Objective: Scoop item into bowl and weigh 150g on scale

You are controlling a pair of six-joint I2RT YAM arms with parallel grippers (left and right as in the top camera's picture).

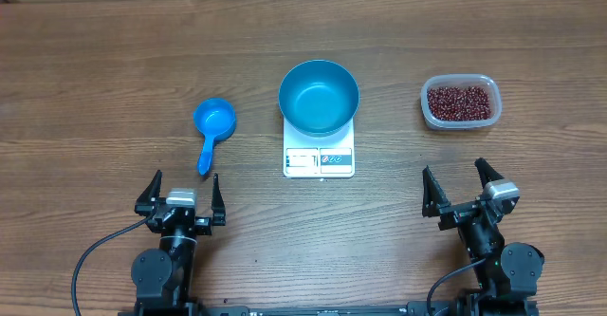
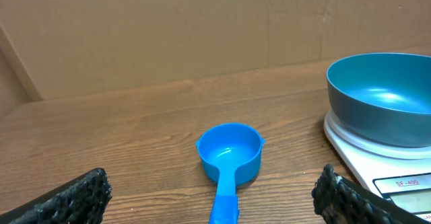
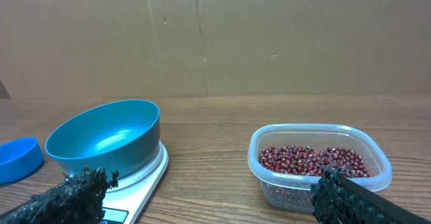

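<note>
Blue bowl (image 2: 380, 99) — cropped in left-wrist view.

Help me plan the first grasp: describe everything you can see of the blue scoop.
The scoop is a small bright blue piece, plastic by its gloss: a round cup with a small lip on its rim and a short straight handle. It is empty and lies open side up on the table, beside the scale and apart from it. Its handle points toward the open left end effector. Nothing but the table touches it.
</note>
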